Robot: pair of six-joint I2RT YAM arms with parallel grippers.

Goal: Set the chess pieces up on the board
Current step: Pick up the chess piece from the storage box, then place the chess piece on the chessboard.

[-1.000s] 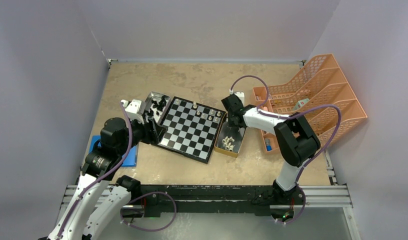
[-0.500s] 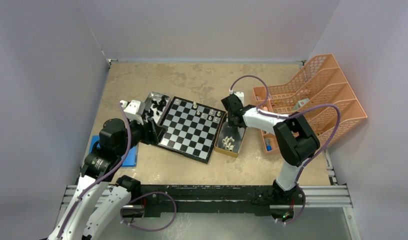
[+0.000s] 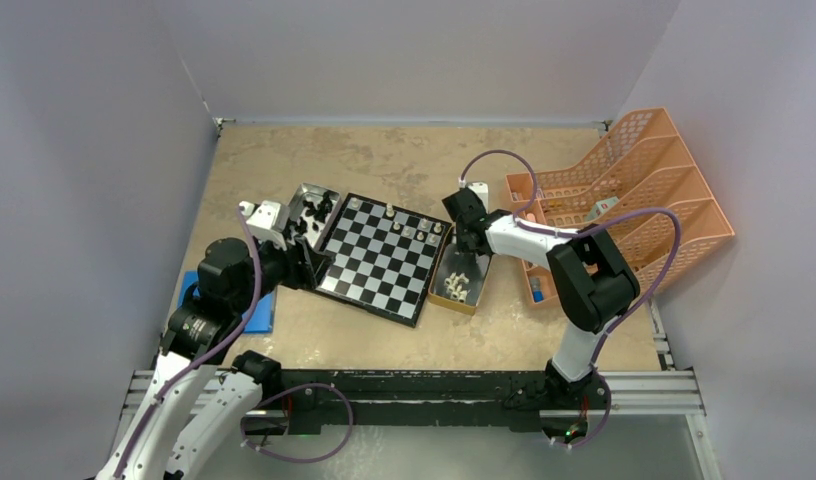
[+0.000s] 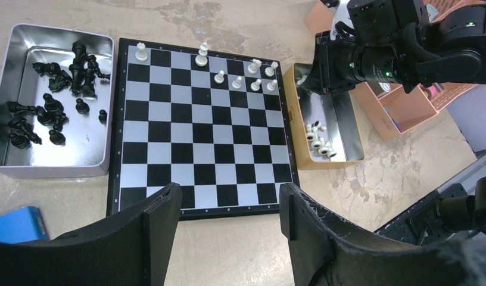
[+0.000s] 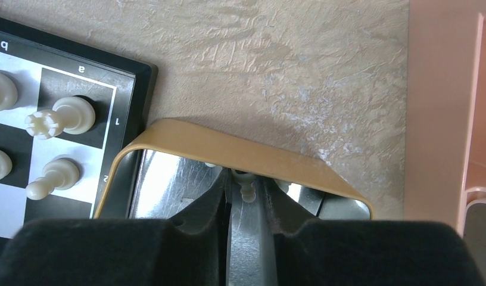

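1. Chessboard (image 3: 381, 257) lies flat on the table (image 3: 404, 160), a little turned, with one tray on each side. To my judgement the setting-up is at an early stage, clearly less than half done.
2. The silver tray (image 4: 80, 140) lies just beside the left edge of the Chessboard. It holds the black pieces (image 4: 80, 59) in a loose heap, many of them lying down. No black piece is on a square, so the whole black side is left to do.
3. The gold tray (image 4: 336, 162) lies along the right edge and holds a small group of spare cream pieces (image 4: 319, 140) not yet placed.
4. The left gripper (image 4: 229, 202) hangs over the near edge of the Chessboard. Its jaws are wide apart and there is nothing between them.
5. The right gripper (image 5: 246, 193) reaches down into the far end of the gold tray. Its fingers stand narrow, with one small cream piece (image 5: 247, 189) between them. I cannot tell if they really pinch it or only stand beside it.
6. The placed cream pieces (image 4: 236, 82) are eight, upright, on the two far rows, most of them near the right corner. I judge this is about half of the cream set.
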